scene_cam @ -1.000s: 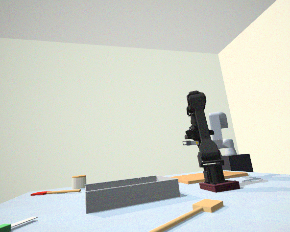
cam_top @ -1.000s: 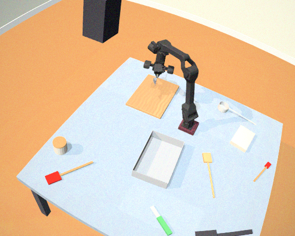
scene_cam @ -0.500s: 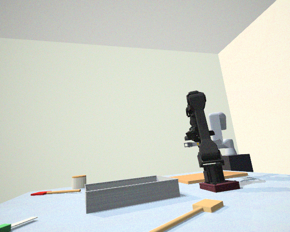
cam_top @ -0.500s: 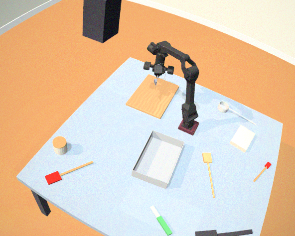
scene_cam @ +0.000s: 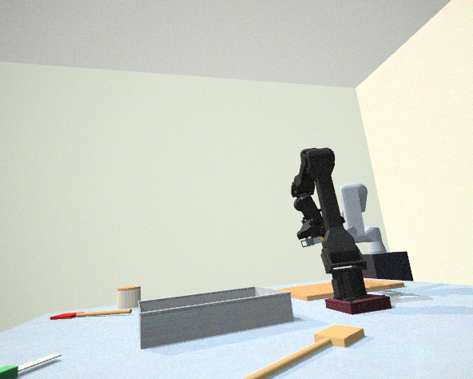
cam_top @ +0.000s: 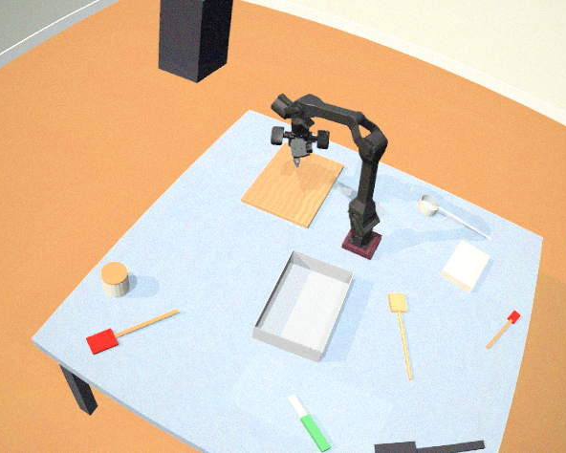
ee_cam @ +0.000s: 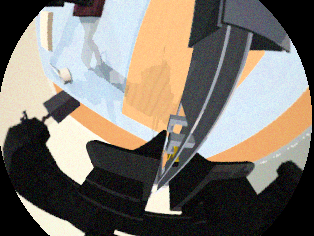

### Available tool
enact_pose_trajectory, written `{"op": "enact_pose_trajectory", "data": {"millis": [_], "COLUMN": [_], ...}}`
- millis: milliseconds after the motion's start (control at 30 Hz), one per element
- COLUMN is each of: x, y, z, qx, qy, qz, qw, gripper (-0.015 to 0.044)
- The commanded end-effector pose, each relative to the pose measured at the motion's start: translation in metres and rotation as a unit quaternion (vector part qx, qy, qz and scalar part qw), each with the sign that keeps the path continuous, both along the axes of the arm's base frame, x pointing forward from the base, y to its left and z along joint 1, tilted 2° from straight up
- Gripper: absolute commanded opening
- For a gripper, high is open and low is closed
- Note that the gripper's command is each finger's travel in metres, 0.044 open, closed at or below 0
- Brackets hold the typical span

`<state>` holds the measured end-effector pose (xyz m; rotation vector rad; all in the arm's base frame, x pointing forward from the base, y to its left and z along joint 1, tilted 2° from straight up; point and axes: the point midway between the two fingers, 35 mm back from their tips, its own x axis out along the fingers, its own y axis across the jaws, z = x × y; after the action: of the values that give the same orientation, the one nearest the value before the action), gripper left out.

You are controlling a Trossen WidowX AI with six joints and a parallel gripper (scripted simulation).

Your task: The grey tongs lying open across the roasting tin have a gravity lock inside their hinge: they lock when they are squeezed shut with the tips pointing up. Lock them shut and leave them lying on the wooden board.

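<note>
Gripper [cam_top: 296, 158] [scene_cam: 306, 236] [ee_cam: 166, 133] is nearly shut, w/ the grey tongs [scene_cam: 310, 242] [ee_cam: 216, 75] pinched btwn its fingers. From the top view, tongs hang above the wooden board [cam_top: 293, 195] [scene_cam: 310, 292] [ee_cam: 145, 75], not lying on it. Board's at approx 11 o'clock from the arm's base [cam_top: 369, 251] [scene_cam: 353, 309] [ee_cam: 89, 11]; roasting tin [cam_top: 287, 345] [scene_cam: 216, 322], at abt 7 o'clock, holds no tongs. Can't tell if the lock's caught.

Matte black, blocky-jointed arm [cam_top: 367, 187] [scene_cam: 329, 204] with rounded elbow housing.
</note>
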<state>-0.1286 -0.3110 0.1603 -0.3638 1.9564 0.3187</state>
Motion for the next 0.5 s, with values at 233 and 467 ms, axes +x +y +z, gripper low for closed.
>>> {"op": "enact_pose_trajectory", "data": {"millis": [233, 467], "x": [0.006, 0.012], "y": [-0.002, 0.001], "z": [0.0, 0.004], "qx": [-0.053, -0.094], "qy": [0.137, 0.215], "qz": [0.002, -0.003], "qw": [0.989, 0.972], "gripper": [-0.015, -0.015]}}
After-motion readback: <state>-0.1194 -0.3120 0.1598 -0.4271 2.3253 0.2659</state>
